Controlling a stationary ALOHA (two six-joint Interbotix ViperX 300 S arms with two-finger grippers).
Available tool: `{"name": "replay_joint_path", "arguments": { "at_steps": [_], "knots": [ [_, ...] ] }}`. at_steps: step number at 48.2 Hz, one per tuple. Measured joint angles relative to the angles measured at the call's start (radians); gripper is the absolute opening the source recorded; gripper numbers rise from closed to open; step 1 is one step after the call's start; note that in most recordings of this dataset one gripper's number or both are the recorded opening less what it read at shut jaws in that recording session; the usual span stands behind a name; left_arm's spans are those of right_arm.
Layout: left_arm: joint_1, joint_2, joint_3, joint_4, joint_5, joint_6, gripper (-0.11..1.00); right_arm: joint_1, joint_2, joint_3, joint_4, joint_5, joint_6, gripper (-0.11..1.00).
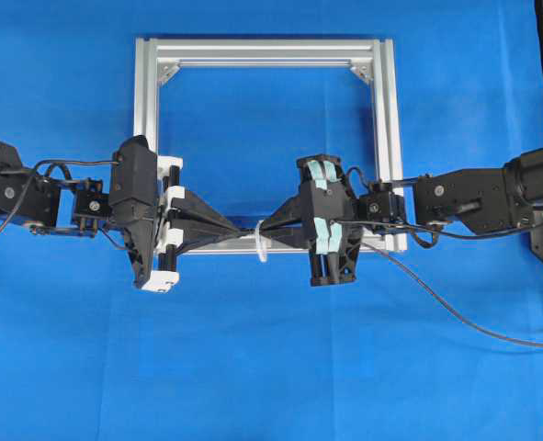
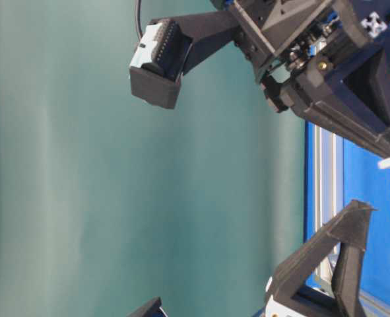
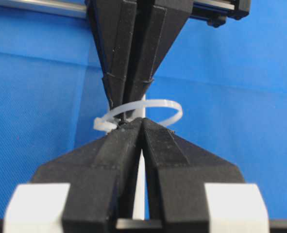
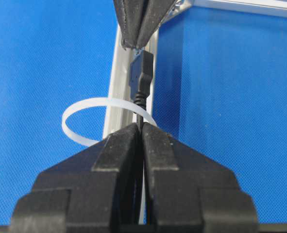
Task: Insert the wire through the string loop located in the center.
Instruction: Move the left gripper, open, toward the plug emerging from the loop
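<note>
Right gripper (image 4: 139, 128) is pinching the limp wire (image 4: 140, 80) behind its plug. We are shutting the left gripper (image 3: 133, 124) at the loop (image 3: 155, 108); we cannot tell its hold.

R gripper (image 4: 139, 127) pinches wire (image 4: 141, 77), plug seemingly through string loop (image 4: 92, 121).

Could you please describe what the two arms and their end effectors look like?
Both arms are black, built from blocky angular segments, with thin black cables looping along them. The left end effector has long tapering black fingers and white blocks at its base. The right end effector has the same wedge-shaped black fingers, with pale teal strips of tape on its body.
</note>
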Motion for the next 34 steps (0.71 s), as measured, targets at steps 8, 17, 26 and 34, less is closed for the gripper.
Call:
{"name": "replay_joint_path", "arguments": {
  "at_steps": [8, 17, 26, 34],
  "knots": [
    [-0.003, 0.0, -0.005, 0.002, 0.0, 0.0, 0.27, 0.002, 0.0, 0.0, 0.0, 0.0, 0.0, -0.03],
    [-0.021, 0.0, -0.006, 0.002, -0.002, 0.0, 0.82, 0.002, 0.0, 0.0, 0.0, 0.0, 0.0, -0.03],
    [-0.038, 0.0, -0.006, 0.002, 0.002, 0.0, 0.91, 0.002, 0.0, 0.0, 0.0, 0.0, 0.0, -0.03],
    [-0.038, 0.0, -0.015, 0.002, 0.026, 0.0, 0.91, 0.0, 0.0, 0.0, 0.0, 0.0, 0.0, -0.03]
  ]
}}
